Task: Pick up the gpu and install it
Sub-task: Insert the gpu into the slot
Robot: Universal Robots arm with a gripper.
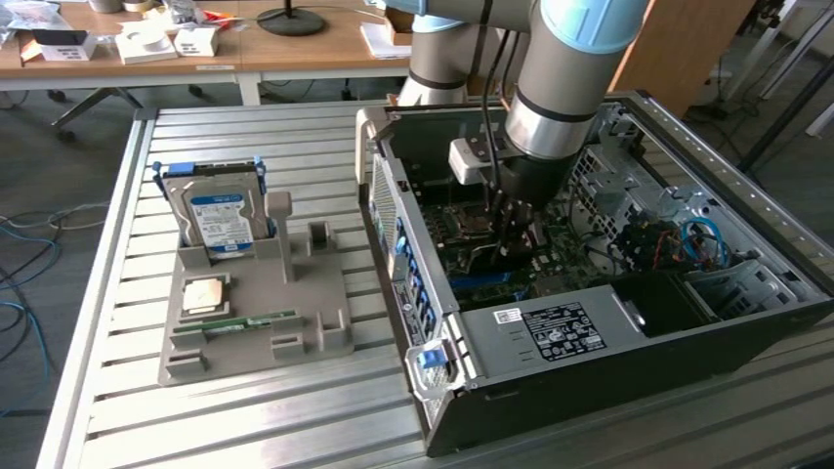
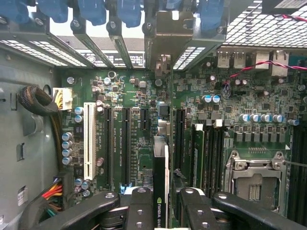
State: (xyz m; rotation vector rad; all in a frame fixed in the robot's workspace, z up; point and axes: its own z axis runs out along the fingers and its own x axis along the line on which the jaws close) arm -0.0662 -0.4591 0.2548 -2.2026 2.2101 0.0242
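The gpu (image 2: 161, 163) is being clamped edge-on between the jaws of the gripper (image 2: 165, 196), its long axis running parallel to the motherboard slots (image 2: 125, 143).

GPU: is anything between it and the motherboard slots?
Nothing visible. The hand holds the GPU edge-on above the slots, which look bare; the spot directly under the card is hidden.
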